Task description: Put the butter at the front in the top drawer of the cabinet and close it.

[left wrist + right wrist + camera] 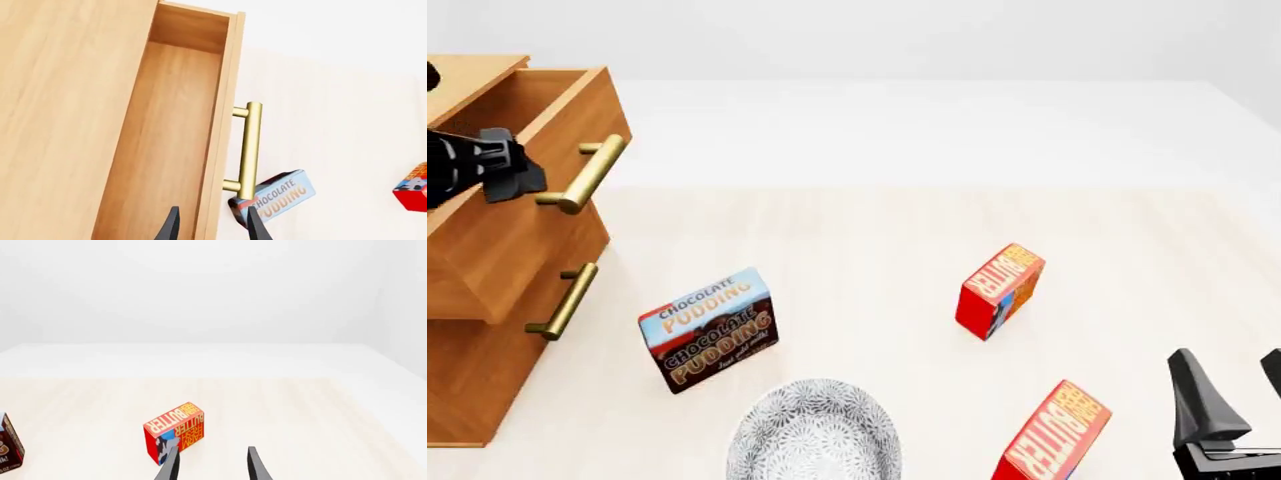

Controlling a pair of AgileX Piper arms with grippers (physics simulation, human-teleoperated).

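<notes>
Cabinet (481, 330): light-brown wood, at 9 o'clock on the table (868, 230) in the front view. Top drawer (527, 190): pulled out, interior bare wood, brass handle (585, 175) facing the table centre. Lower drawer: pushed in.

Left gripper (212, 225): above the open drawer's front wall, fingers spread apart, holding nothing.

Butter (1054, 435), front carton: upright at 5 o'clock, near the table's near edge, just beside the right gripper (1228, 395). Second butter carton (1001, 290): upright, toward 3 o'clock of centre, farther back.

Right gripper: at 4 o'clock, fingers parted, empty.

Chocolate pudding box (710, 328): standing at 8 o'clock, near the cabinet.

Patterned bowl (814, 435): at 6 o'clock, just in front of the pudding box.
</notes>
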